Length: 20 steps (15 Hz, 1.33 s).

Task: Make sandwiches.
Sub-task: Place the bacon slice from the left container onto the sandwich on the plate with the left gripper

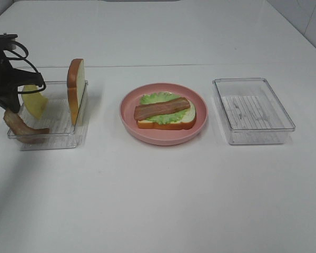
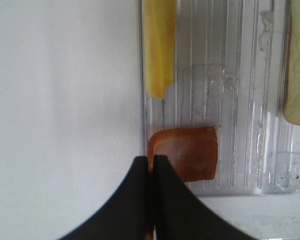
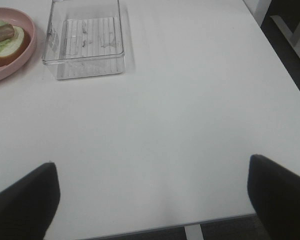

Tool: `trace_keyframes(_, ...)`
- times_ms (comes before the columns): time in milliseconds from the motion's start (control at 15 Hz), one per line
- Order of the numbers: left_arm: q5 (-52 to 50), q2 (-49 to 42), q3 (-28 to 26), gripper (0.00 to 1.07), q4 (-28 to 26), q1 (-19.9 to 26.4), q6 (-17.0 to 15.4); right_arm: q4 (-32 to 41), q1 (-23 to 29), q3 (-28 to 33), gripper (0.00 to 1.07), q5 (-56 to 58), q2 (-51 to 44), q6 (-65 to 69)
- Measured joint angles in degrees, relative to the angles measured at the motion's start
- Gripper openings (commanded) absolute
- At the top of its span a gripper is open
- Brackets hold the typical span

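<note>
On the pink plate lies a bread slice topped with lettuce and a bacon strip. The left clear tray holds an upright bread slice, a yellow cheese square and a second bacon strip. My left gripper is at that tray's outer left edge, shut on one end of this bacon strip; the strip's other end rests on the tray floor. My right gripper is open over bare table, holding nothing; the exterior high view does not show it.
An empty clear tray stands right of the plate; it also shows in the right wrist view as the tray beside the plate. The table's right edge is close to my right gripper.
</note>
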Motion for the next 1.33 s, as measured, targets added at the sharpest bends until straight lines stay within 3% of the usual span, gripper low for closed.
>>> trace_keyframes(533, 4.3, -2.3, -1.8, 0.00, -0.1, 0.0, -0.2, 0.0, 0.0, 0.0, 0.99, 0.0, 0.0, 0.0)
trace_keyframes(800, 9.1, -6.9, -10.5, 0.00, -0.4, -0.5, -0.2, 0.0, 0.0, 0.0, 0.99, 0.0, 0.0, 0.0)
trace_keyframes(1067, 12.4, -9.4, -25.8, 0.00, -1.1, -6.1, -0.2, 0.0, 0.0, 0.0, 0.99, 0.1, 0.0, 0.0)
trace_keyframes(1200, 10.6, -9.5, -29.0, 0.00, -2.2, -9.0, -0.2, 0.0, 0.0, 0.0, 0.99, 0.1, 0.0, 0.0)
trace_keyframes(1333, 5.1, -9.2, -29.7, 0.00, -7.0, -12.8, -0.2, 0.0, 0.0, 0.0, 0.99, 0.1, 0.0, 0.0)
